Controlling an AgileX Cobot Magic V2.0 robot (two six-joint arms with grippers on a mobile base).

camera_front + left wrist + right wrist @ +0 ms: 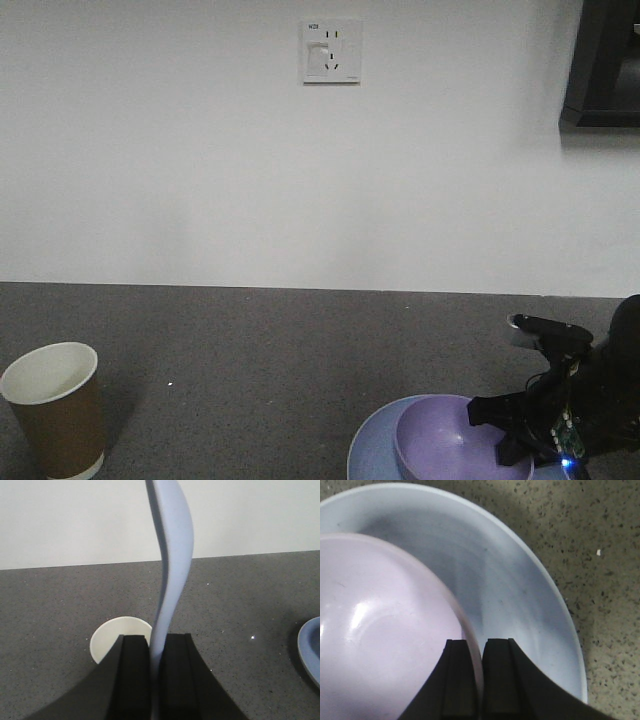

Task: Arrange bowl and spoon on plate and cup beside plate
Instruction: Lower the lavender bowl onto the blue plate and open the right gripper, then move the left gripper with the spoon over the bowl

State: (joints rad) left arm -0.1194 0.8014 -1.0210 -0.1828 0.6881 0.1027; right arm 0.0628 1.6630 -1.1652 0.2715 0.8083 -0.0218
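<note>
The lavender bowl point(385, 630) sits on the pale blue plate point(520, 595). My right gripper point(479, 652) is shut on the bowl's rim, one finger inside and one outside. From the front, the bowl point(445, 440) and plate point(368, 450) lie at the bottom right with the right gripper point(503, 432) at the bowl's right side. My left gripper point(156, 645) is shut on the pale blue spoon point(172, 555), which stands up from the jaws. Below it shows the cup's cream inside point(112, 637). The brown cup point(55, 410) stands upright at the front left.
The dark grey speckled counter point(250, 350) runs back to a white wall with a socket point(331, 51). A dark object point(605, 60) hangs at the top right. The plate's edge point(310, 650) shows to the right in the left wrist view.
</note>
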